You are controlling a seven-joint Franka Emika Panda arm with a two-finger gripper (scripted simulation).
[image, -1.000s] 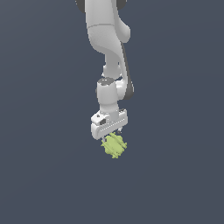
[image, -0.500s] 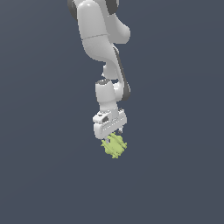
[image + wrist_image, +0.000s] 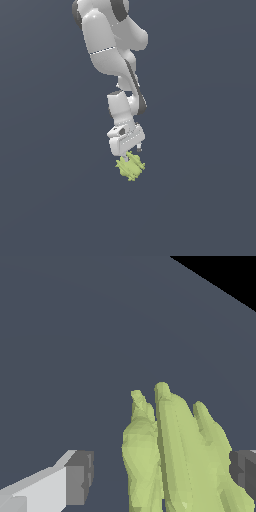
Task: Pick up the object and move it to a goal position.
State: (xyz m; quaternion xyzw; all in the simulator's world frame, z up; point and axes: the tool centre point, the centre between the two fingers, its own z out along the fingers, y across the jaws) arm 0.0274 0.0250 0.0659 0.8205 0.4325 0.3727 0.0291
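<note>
Object: small yellow-green lump [image 3: 131,168], ridged w/ spiky bumps, sits directly under the gripper [image 3: 131,161] on the flat dark grey floor [image 3: 200,200]; whether it's resting on the floor or just off it, can't tell.
Jaws: apart in the wrist view. One dark pad [image 3: 80,477] stands clear of the lump w/ a visible gap; the other pad [image 3: 244,473] is right at its edge, contact or not can't tell. Not clamped, as far as these views show.
Handling (guess): looks rigid, probably light. Ridges and spikes mean uneven contact, so it could twist or pop out if pinched on the tips.
Where to grip (guess): across the thick middle of the body, pads on the broad ridged flanks, not on the spikes. Lump sits off-centre between the pads, nearer one side, so closing will likely nudge it sideways first.
Surroundings: only the arm [image 3: 112,45] and bare floor in view; no goal marker visible.
Obstacles: none seen near the lump.
</note>
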